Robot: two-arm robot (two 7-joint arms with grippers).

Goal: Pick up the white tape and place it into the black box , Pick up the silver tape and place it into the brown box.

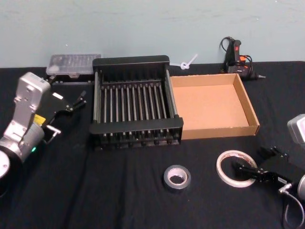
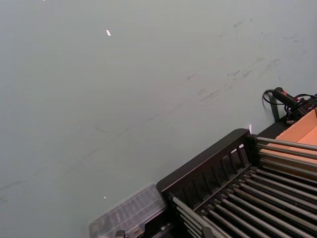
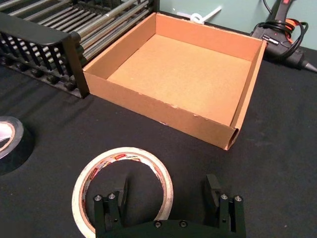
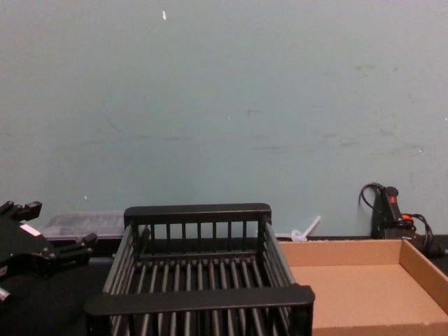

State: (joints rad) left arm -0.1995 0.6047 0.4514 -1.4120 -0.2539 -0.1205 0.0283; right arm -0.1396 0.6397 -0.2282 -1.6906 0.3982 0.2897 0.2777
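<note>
Black box (image 1: 136, 106): slatted plastic crate at the middle of the black table (image 1: 119, 191), nothing inside; bare bars across the bottom. Its right wall touches the brown box.

Brown box (image 1: 213, 104): shallow cardboard tray just right of the crate, flat bottom bare, nothing inside. In the right wrist view it lies well beyond the fingertips, across a strip of table.

White tape (image 1: 235, 168): flat on the table in front of the brown box, outside both containers. One finger (image 3: 118, 198) of the right gripper (image 1: 249, 171) stands inside the centre hole and the other finger stands outside the rim, so the near wall of the roll lies between them. The fingers are spread apart, not pressing the roll; whether either one touches it cannot be told.

Silver tape (image 1: 177, 177): flat on the table in front of the crate, outside both containers, well to the left of the right gripper's fingers with the white tape in between.

Left gripper (image 1: 72, 104): held above the table left of the crate, fingers parted with nothing between them; crate wall just beyond the fingertips.

Clear plastic case (image 1: 74, 64): at the table's far edge, behind the left gripper, beside the crate's far left corner.

Black power tool (image 1: 235, 56): with cord, against the wall behind the brown box.
</note>
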